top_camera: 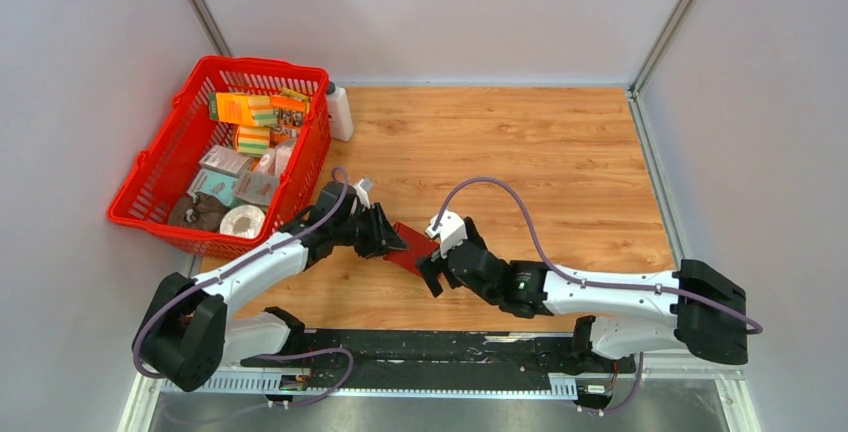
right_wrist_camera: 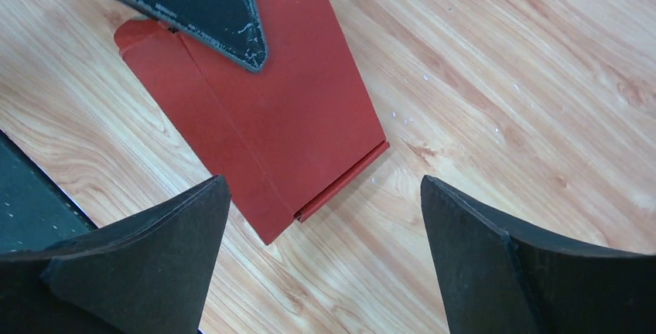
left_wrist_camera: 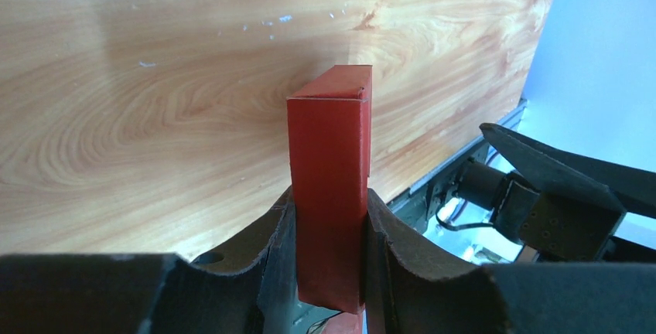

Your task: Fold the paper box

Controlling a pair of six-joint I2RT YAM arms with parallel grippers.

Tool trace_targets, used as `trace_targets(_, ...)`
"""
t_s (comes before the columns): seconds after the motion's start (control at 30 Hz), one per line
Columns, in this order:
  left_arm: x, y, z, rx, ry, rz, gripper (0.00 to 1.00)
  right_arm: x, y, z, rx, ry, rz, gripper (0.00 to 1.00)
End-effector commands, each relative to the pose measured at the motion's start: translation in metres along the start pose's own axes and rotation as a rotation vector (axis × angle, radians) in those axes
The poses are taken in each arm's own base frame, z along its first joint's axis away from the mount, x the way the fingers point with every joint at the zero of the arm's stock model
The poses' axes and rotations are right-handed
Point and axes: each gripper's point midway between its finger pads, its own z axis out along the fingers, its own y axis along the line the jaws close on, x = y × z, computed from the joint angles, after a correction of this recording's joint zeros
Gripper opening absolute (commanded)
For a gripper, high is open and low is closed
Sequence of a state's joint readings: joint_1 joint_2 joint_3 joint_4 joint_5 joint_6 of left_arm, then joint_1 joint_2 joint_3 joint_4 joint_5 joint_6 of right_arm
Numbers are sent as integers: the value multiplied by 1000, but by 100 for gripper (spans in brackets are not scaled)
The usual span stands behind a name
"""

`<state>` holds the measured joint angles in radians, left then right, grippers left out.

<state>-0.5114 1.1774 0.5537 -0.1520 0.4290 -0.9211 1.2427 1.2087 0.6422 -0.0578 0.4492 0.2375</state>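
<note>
The paper box (top_camera: pixel 411 249) is a small dark red cardboard box near the table's front middle. My left gripper (top_camera: pixel 392 241) is shut on it: in the left wrist view the box (left_wrist_camera: pixel 328 187) stands clamped between both fingers (left_wrist_camera: pixel 255 272), its closed end pointing away. My right gripper (top_camera: pixel 432 270) hovers just right of the box, open. In the right wrist view the box (right_wrist_camera: pixel 271 117) lies above the wide-spread fingers (right_wrist_camera: pixel 147 249), with nothing between them. A left fingertip (right_wrist_camera: pixel 209 9) presses on the box's upper part there.
A red mesh basket (top_camera: pixel 160 177) with several printed packages stands at the back left. A white bottle (top_camera: pixel 339 112) stands beside its right rim. Grey walls enclose the wooden table (top_camera: pixel 540 162); a metal rail (top_camera: pixel 430 347) runs along the near edge.
</note>
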Motion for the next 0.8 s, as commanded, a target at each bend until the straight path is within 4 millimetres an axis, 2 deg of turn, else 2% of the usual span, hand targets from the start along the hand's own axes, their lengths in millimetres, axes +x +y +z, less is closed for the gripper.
trace_targets(0.0, 6, -13, -11, 37, 77, -23, 9, -19, 15, 6, 14, -53, -130, 97)
trace_targets(0.13, 11, -17, -15, 57, 105, -84, 9, -12, 44, 14, 46, -39, -296, 96)
trace_targets(0.17, 12, -18, -16, 59, 112, -102, 9, -14, 43, 15, 103, -50, -329, 96)
trace_targets(0.2, 14, -19, -17, 66, 125, -107, 9, -9, 49, 22, 129, -53, -364, 96)
trace_targets(0.23, 14, -18, -18, 64, 129, -115, 10, -16, 61, 22, 133, -81, -366, 96)
trace_targets(0.27, 15, -18, -20, 58, 138, -125, 9, -18, 57, 24, 188, -85, -406, 96)
trace_targets(0.3, 16, -19, -21, 63, 150, -131, 10, -9, 57, 30, 225, -68, -441, 95)
trace_targets(0.4, 19, -17, -25, 59, 168, -152, 9, -12, 59, 33, 299, -87, -477, 95)
trace_targets(0.5, 22, -17, -29, 60, 177, -171, 10, -18, 47, 31, 410, -113, -462, 93)
trace_targets(0.7, 22, -25, -36, 94, 178, -201, 10, -23, 34, 21, 461, -157, -432, 77)
trace_targets(0.77, 23, -26, -37, 100, 182, -211, 10, -30, 33, 16, 447, -186, -392, 69)
